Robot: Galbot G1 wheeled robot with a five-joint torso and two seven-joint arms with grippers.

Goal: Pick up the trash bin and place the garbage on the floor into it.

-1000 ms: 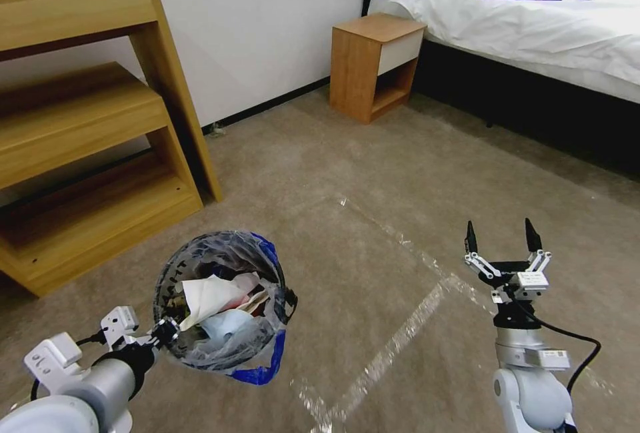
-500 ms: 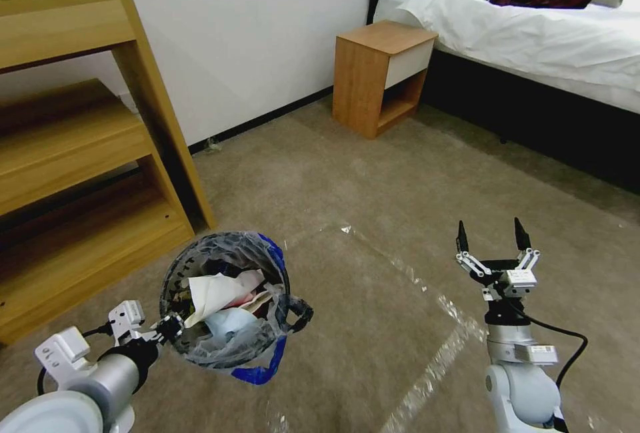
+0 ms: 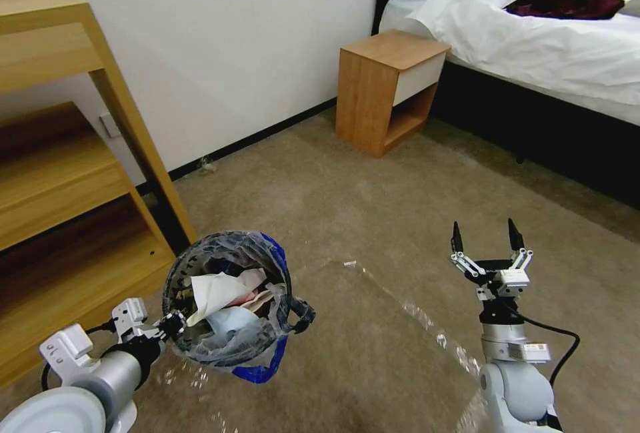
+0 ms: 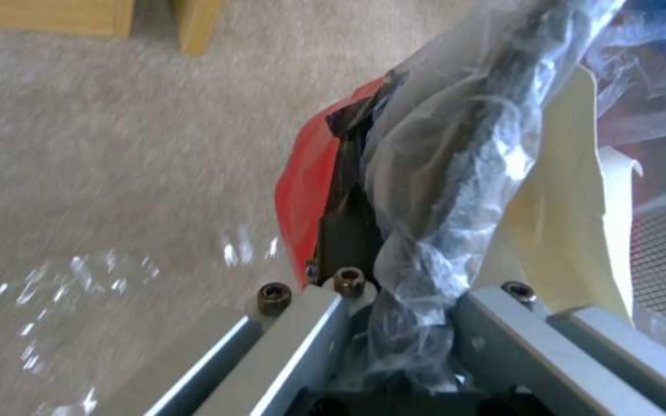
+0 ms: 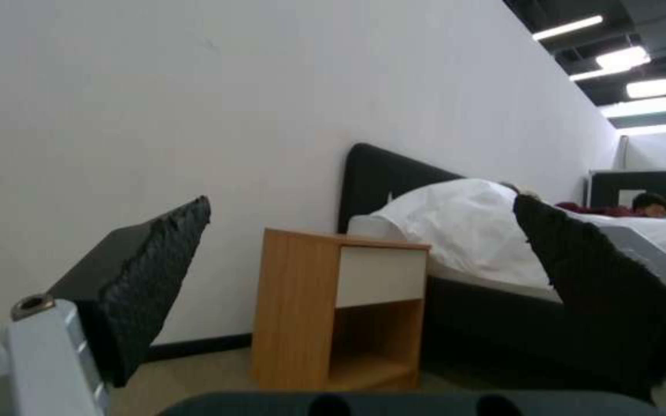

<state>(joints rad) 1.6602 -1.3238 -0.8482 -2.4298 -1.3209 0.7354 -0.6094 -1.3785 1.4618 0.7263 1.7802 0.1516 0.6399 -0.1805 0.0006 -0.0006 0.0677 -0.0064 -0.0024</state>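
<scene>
Overhead, the bin (image 3: 227, 299) was held off the floor (image 3: 373, 219) by its rim, clenched in the left hand (image 3: 167, 327), its mouth up to take garbage (image 3: 223, 303), while the right hand (image 3: 485, 236) was kept spread and empty.

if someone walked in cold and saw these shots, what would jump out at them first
Most striking is the small round dark mesh bin lined with crinkly clear plastic, held off the beige-brown carpet at lower left by the left tool, which is clamped on its rim. It is stuffed with crumpled white tissue and pale blue litter. At lower right, the right tool stands open and empty, pointing toward the small wooden bedside cabinet and the white-sheeted bed.
</scene>
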